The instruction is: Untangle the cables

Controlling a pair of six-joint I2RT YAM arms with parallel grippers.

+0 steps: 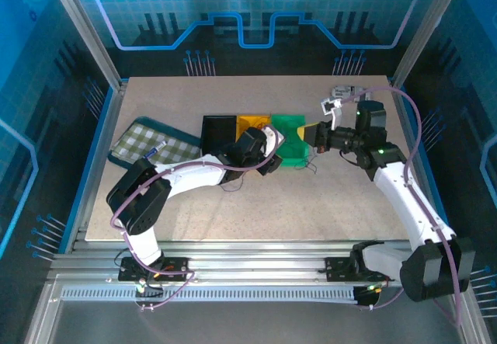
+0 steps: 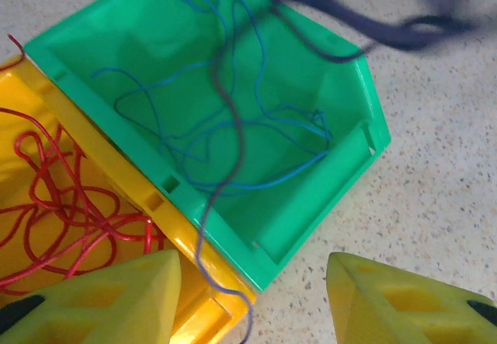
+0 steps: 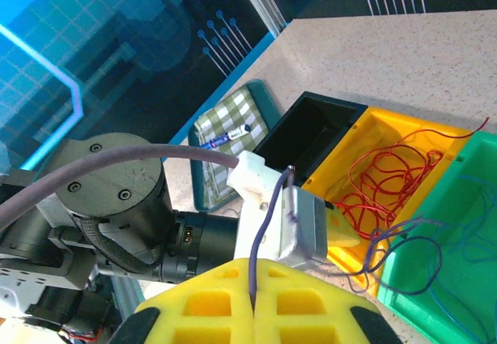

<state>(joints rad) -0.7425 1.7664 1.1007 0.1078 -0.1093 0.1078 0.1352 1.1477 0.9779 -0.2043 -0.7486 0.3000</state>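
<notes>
Within right hand (image 3: 255, 304): dark cable (image 3: 266, 227) (probably pinched).

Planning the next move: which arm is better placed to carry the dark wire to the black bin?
Probably right: the right hand is shut on the thin dark purple wire, which drapes across the green plastic bin. The left hand hangs open, holding nothing.

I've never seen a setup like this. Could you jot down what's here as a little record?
Red cable: coiled in the yellow bin
Blue cable: loose in the green bin
Dark cable: trails across the green bin, pinched by the right gripper, jaws shut
Left gripper: jaws apart, holding nothing, above the bins
Black bin: beside the yellow bin
</notes>
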